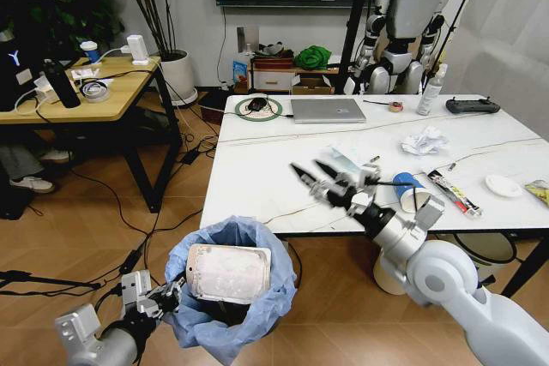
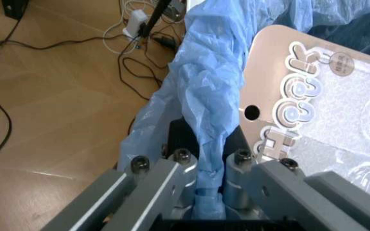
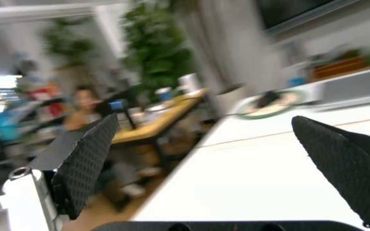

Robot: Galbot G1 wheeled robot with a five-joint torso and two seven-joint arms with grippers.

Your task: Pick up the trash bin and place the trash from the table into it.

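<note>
Left gripper [image 1: 168, 295] low at the near left, over the wood floor [image 1: 86, 237]. Its fingers [image 2: 172, 175] are clamped on the bunched light-blue bag at the rim of the trash bin [image 1: 225, 293]; left wrist view shows the plastic pinched between them. Bin hangs from that grip just off the near edge of the desk [image 1: 283, 169], at the desk's near-left corner.

Flat clear package [image 1: 227, 273] lies across the bin mouth, just past the left fingertips, resting on the bag rim.

Right gripper [image 1: 313, 172] is raised over the near part of the desk, fingers spread wide, nothing between them. It points toward the desk's left side; bare marble under and ahead of the fingertips.

Trash on the desk, behind and to the right of the right fingers:
- blue paper cup [image 1: 410, 192] on its side, close behind the wrist
- long wrapper [image 1: 453, 192] just beyond the cup
- white tissue wad [image 1: 425, 140] farther out, well apart from the fingers

Far beyond the fingertips: laptop [image 1: 327, 110] and black remote [image 1: 472, 106] at the desk's back edge.
</note>
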